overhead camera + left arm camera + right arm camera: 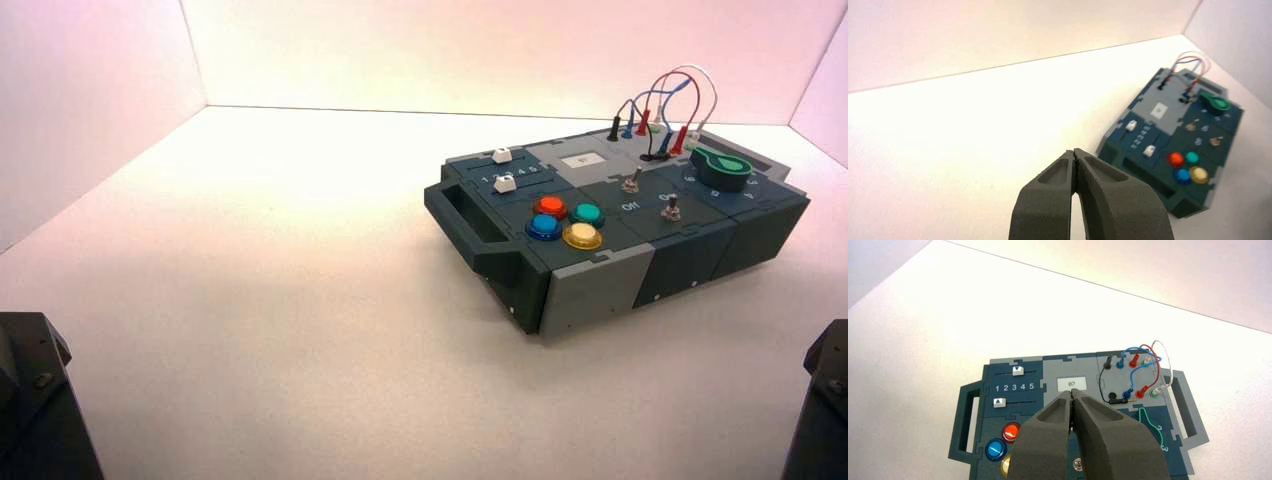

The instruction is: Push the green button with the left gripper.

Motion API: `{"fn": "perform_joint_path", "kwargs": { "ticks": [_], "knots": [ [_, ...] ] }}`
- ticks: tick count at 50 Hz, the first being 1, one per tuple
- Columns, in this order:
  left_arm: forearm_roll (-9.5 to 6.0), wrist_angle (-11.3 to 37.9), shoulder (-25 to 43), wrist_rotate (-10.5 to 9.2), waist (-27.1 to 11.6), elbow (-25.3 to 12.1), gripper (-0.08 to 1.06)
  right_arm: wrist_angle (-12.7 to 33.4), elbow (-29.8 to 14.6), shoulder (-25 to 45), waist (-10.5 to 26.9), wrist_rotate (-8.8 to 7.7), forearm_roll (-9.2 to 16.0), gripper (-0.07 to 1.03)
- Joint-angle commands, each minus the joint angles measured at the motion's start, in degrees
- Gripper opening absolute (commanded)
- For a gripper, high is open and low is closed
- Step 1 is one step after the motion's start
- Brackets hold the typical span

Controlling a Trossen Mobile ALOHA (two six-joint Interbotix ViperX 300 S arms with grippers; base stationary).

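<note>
The green button [587,213] is a small teal dome on the box [600,270], in a cluster with the red [549,206], blue [543,227] and yellow [582,236] buttons. It also shows in the left wrist view [1191,158]. My left gripper [1075,151] is shut and empty, held well back from the box on its left; only the arm's base [35,400] shows in the high view. My right gripper [1072,391] is shut and empty, held back in front of the box and hiding the green button in its own view.
The box also bears two sliders with white caps [504,184], two toggle switches [631,184], a large green rotary knob [722,165] and looped wires [665,100]. White walls close the table at the back and sides. The right arm's base [825,400] sits at the lower right.
</note>
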Motion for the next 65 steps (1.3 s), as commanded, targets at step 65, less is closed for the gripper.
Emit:
{"fn": "perform_joint_path", "kwargs": {
  "ticks": [65],
  "knots": [
    [-0.09,21.62,72.51,19.51,-32.52,-52.47,-0.03,-1.23,-0.7,-1.05,-18.81,0.79,0.0,-0.02]
  ]
}}
